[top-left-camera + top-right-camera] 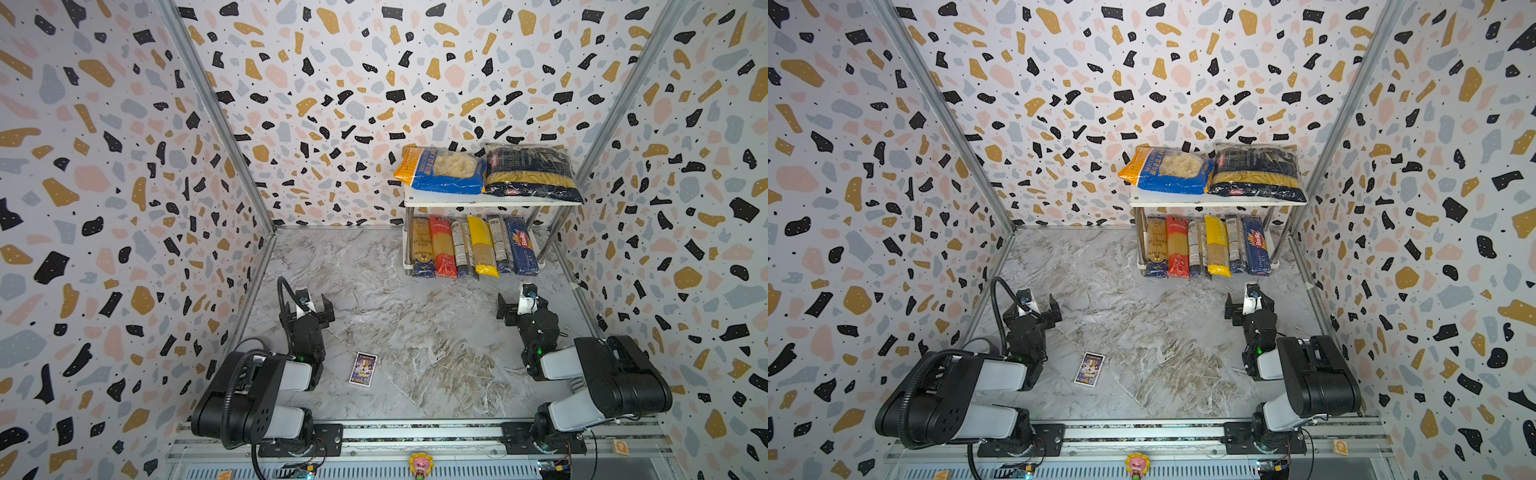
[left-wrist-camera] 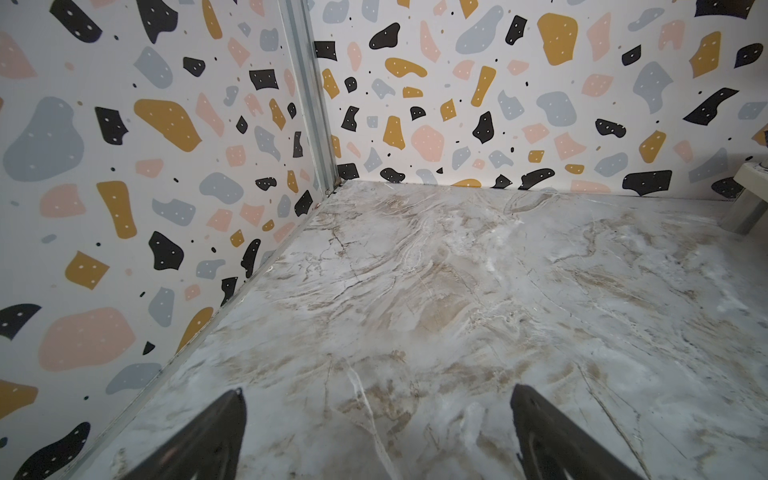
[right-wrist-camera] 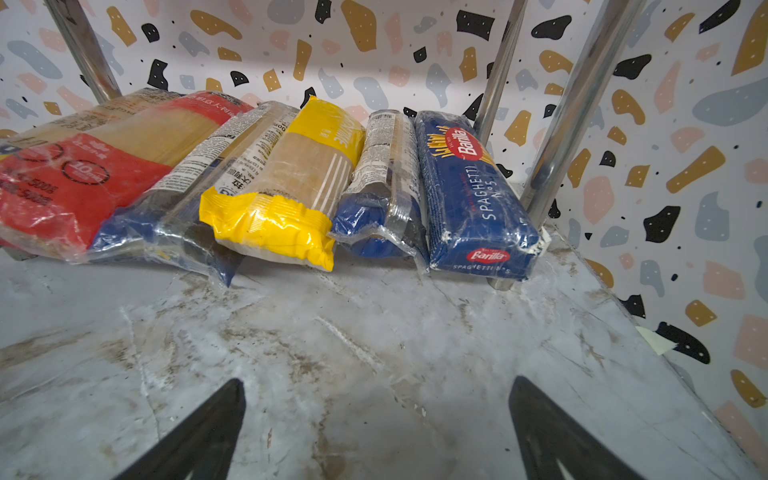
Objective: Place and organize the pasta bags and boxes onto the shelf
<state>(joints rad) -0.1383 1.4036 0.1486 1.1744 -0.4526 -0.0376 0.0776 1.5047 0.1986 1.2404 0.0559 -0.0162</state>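
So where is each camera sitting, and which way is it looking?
A top view: high above the arm bases, looking down at the shelf; both arms, left gripper, right gripper show.
A top view: right beside it, same shelf, same arms.
Left wrist: on the left arm, facing the table and wall corner; its open fingertips show.
Right wrist: on the right arm, facing the shelf's lower tier; its open fingertips show.
Shared: right wrist and both top views see the Barilla box.
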